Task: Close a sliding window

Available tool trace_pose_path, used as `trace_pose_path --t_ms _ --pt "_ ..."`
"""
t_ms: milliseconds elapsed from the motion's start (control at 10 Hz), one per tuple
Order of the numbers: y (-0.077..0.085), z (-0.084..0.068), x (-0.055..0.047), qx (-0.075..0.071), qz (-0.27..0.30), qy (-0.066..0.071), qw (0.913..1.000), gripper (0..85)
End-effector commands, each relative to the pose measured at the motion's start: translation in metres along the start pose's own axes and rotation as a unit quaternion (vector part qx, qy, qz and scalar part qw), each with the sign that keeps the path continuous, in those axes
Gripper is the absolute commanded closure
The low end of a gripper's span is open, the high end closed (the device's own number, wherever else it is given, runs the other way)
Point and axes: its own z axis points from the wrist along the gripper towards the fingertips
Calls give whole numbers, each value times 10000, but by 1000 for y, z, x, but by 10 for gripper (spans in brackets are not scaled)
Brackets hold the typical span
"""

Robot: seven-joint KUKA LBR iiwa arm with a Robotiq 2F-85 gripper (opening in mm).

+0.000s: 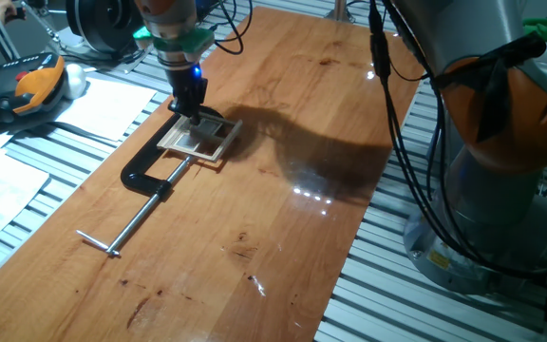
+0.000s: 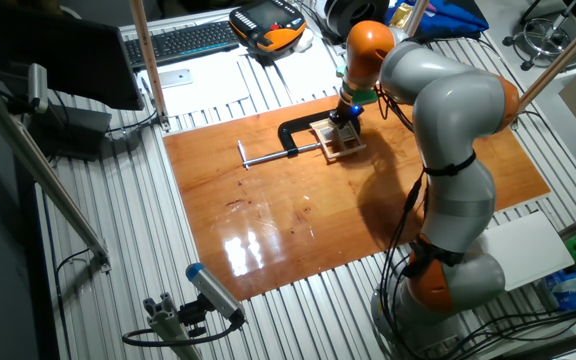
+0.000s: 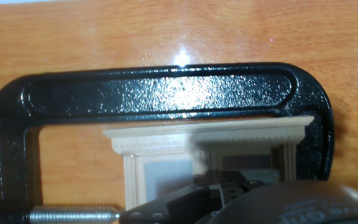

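Gripper (image 1: 195, 116) sits right on the window (image 1: 200, 139) under its tips, fingers fully closed; risk: tips skid off sash or jam vs clamp (image 1: 150, 172) beside it.

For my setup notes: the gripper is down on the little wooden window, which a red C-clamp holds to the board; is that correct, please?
Not quite: the C-clamp is black, not red, as the hand view shows plainly. The rest holds: the gripper is down on the sliding window, which sits in the clamp on the wooden board.
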Motion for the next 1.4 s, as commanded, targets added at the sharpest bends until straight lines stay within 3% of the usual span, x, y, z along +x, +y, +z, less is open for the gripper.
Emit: trace_pose_path --t_ms 0,400,600,900,1300 --pt "0 3 -1 -1 -9 -26 10000 850" --pt "4 -3 -11 82 6 -88 9999 850" --pt "5 3 -15 43 -10 -356 9994 850" --pt "6 2 -18 159 -39 -440 9989 850" --pt "6 7 -19 180 -11 -556 9983 850"
